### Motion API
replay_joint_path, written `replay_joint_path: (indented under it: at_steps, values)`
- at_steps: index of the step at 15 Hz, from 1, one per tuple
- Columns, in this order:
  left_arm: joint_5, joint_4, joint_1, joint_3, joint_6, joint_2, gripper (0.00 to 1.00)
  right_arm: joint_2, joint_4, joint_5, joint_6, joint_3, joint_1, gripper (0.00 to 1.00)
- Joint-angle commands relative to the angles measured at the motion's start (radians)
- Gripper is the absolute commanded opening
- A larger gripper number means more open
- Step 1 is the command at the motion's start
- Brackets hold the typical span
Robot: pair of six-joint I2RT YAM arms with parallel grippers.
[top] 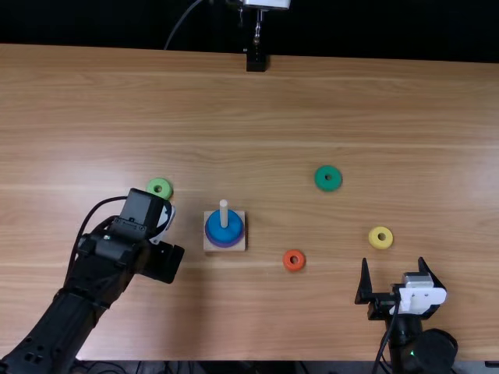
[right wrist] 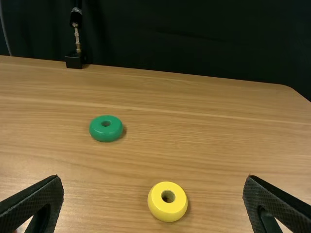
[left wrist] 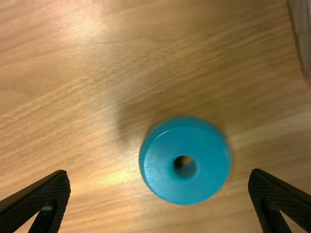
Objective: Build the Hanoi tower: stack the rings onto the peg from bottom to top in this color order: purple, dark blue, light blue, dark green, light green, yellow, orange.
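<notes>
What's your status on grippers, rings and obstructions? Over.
Left gripper open above light blue ring on table. Right gripper open, empty. Purple ring, dark blue ring on pale wooden peg. Nothing seen blocking light blue ring.

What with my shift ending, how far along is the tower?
Done: dark blue ring over purple ring on the peg. In hand: nothing; the left gripper is open over the light blue ring, the right gripper empty. Remaining on the table: that one, dark green, light green, yellow and orange rings.
</notes>
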Motion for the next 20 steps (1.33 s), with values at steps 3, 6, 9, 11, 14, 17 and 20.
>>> replay_joint_path:
  at_steps: [3, 6, 9, 11, 14, 17, 20]
  values:
    - [-0.002, 0.003, -0.03, -0.02, -0.001, 0.034, 1.0, -0.012, -0.075, -0.01, 0.0, -0.051, -0.008, 1.0]
    - [0.0, 0.005, -0.03, -0.027, 0.001, 0.072, 1.0, -0.012, -0.075, -0.01, 0.0, -0.051, -0.008, 1.0]
    - [0.0, 0.005, -0.03, -0.027, 0.001, 0.089, 1.0, -0.012, -0.075, -0.01, 0.0, -0.051, -0.008, 1.0]
    - [0.0, 0.005, -0.03, -0.027, 0.001, 0.115, 1.0, -0.012, -0.075, -0.01, 0.0, -0.051, -0.008, 1.0]
    - [0.027, 0.005, -0.027, -0.029, 0.001, 0.124, 1.0, -0.012, -0.075, -0.01, 0.0, -0.051, -0.008, 1.0]
    - [0.055, 0.007, -0.027, -0.041, 0.001, 0.129, 1.0, -0.012, -0.075, -0.01, 0.0, -0.051, -0.008, 1.0]
    - [0.057, 0.038, -0.026, -0.043, 0.001, 0.144, 1.0, -0.012, -0.075, -0.01, 0.0, -0.051, -0.008, 1.0]
